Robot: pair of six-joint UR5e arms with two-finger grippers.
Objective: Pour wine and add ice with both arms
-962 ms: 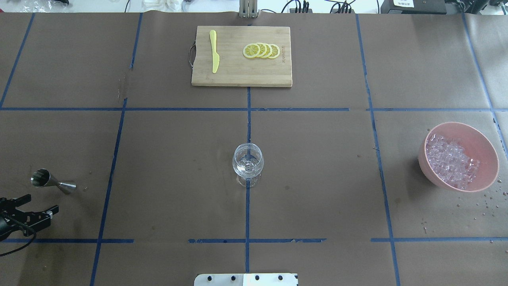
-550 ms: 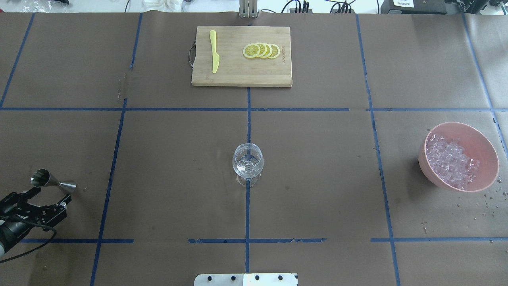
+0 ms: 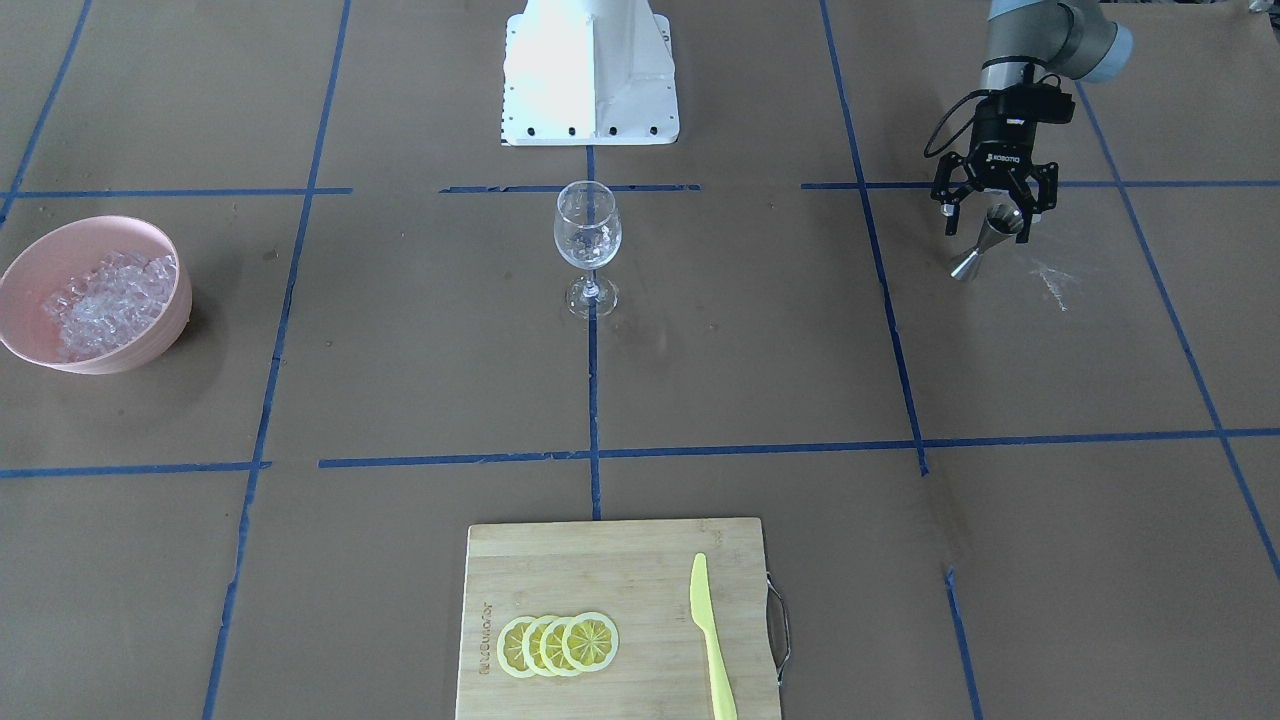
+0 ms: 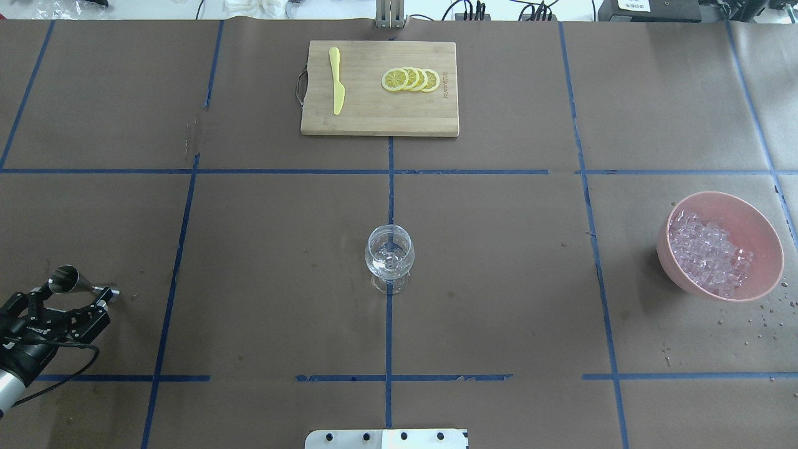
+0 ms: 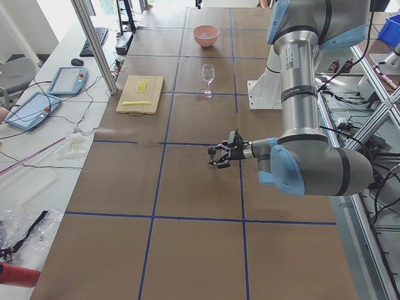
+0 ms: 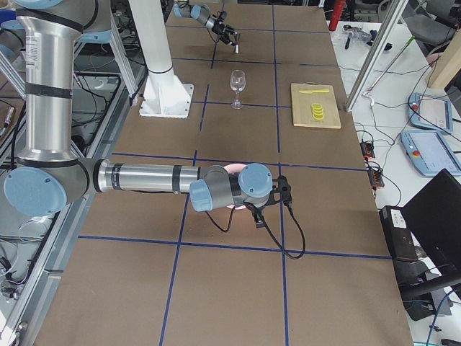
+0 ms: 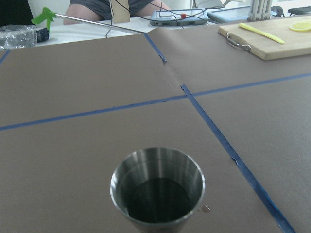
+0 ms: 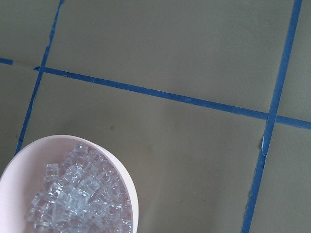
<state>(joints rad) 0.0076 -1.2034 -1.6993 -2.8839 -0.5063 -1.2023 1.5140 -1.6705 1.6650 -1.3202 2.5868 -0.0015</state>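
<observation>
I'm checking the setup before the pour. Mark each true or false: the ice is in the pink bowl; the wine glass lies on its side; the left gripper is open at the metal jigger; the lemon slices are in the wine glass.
1. The ice is in the pink bowl. True.
2. The wine glass lies on its side. False: it stands upright.
3. The left gripper is open at the metal jigger. True.
4. The lemon slices are in the wine glass. False: they lie on the cutting board.

Jigger (image 7: 156, 187) base cut off below; bowl (image 8: 39, 153) cropped at corner.
</observation>
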